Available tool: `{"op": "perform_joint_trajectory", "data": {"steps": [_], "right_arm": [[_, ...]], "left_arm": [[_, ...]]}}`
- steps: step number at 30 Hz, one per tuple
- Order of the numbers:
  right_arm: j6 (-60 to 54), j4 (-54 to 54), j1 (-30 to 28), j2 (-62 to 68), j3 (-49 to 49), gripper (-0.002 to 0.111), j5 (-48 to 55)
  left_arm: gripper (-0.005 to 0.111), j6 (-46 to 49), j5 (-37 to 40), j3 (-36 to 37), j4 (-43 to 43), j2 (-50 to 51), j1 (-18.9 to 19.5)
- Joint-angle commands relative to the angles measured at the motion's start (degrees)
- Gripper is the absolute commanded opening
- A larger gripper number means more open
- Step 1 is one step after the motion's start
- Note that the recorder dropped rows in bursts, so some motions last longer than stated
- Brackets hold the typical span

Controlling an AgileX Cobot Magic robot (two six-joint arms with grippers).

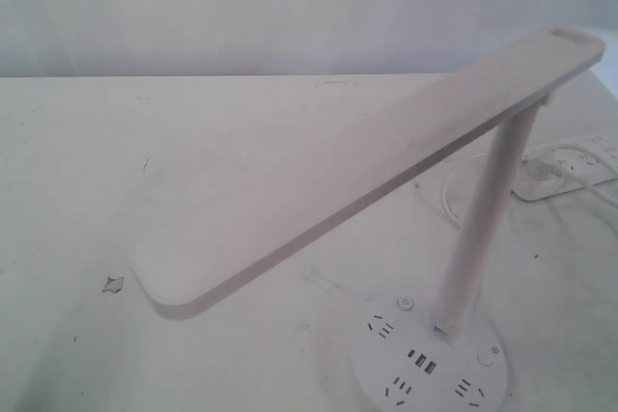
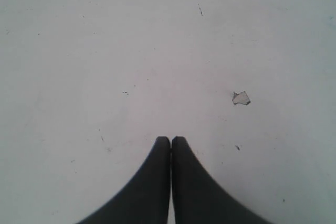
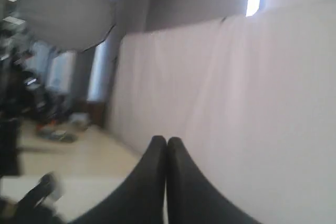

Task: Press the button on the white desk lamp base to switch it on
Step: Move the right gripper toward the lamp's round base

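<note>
White desk lamp (image 1: 367, 171): bar head long axis runs upper-right to lower-left.

We see the white desk lamp (image 1: 386, 156) standing upright at the right of the counter (image 1: 77, 190) in the exterior view. Its head (image 1: 319, 190), a long flat bar with rounded ends, slopes down from upper right to lower left, its low end hanging above the counter. A slim tubular pole (image 1: 488, 219) leans from the head's high end down into the white desk lamp base (image 1: 449, 370), a round flat disc partly cut off by the frame's lower edge. On the disc we make out socket holes (image 1: 381, 327), dark USB ports (image 1: 422, 366) and two small round buttons (image 1: 406, 303), one on either side of the pole's foot. We cannot tell whether it is lit.
</note>
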Motion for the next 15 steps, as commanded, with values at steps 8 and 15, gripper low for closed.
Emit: {"op": "perform_joint_trajectory", "data": {"steps": [8, 15], "right_arm": [[16.8, -29.9, -0.1, 12.6, 5.9, 0.0, -6.0], [7.0, -29.9, -0.1, 12.6, 13.4, 0.0, -4.0]], "left_arm": [[0.0, -0.2, 0.2, 0.2, 0.0, -0.2, -0.3], [0.0, -0.2, 0.2, 0.2, 0.0, -0.2, -0.3]]}}
